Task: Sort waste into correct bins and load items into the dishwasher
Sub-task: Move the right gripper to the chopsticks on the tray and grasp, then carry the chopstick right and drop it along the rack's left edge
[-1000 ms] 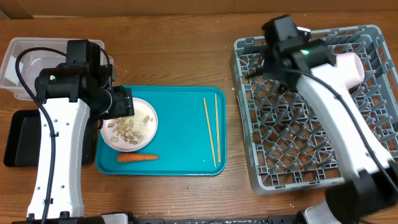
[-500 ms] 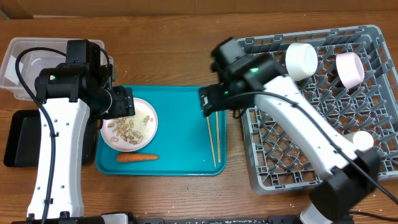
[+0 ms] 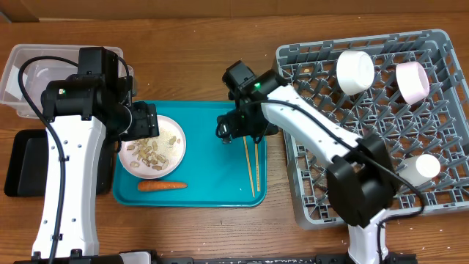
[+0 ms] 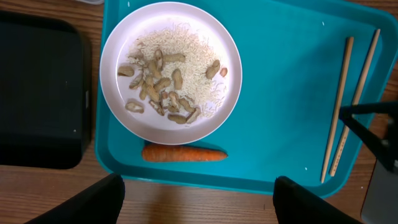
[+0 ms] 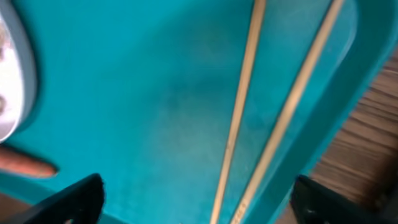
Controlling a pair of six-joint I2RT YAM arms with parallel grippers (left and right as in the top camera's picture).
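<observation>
A white plate [image 3: 174,155] [image 4: 124,43] holding beige shell scraps [image 3: 150,152] [image 4: 158,90] lies at the left of the teal tray [image 3: 212,147]. An orange carrot [image 3: 162,185] [image 4: 184,153] lies just in front of the plate. Two wooden chopsticks [image 3: 251,165] [image 4: 337,106] [image 5: 241,93] lie side by side at the tray's right. My left gripper [image 3: 139,121] [image 4: 199,205] hangs open above the plate's far-left edge, holding nothing. My right gripper [image 3: 238,126] [image 5: 199,199] is open and empty, low over the far ends of the chopsticks.
The grey rack [image 3: 330,183] at the right holds a white bowl [image 3: 355,71], a pinkish bowl [image 3: 411,81] and a white cup [image 3: 421,167]. A clear tub [image 3: 22,73] stands at the far left, with a black tray [image 3: 22,165] [image 4: 37,93] in front of it.
My right arm has swung left from over the rack to above the chopsticks on the teal tray. The left arm has not moved.
</observation>
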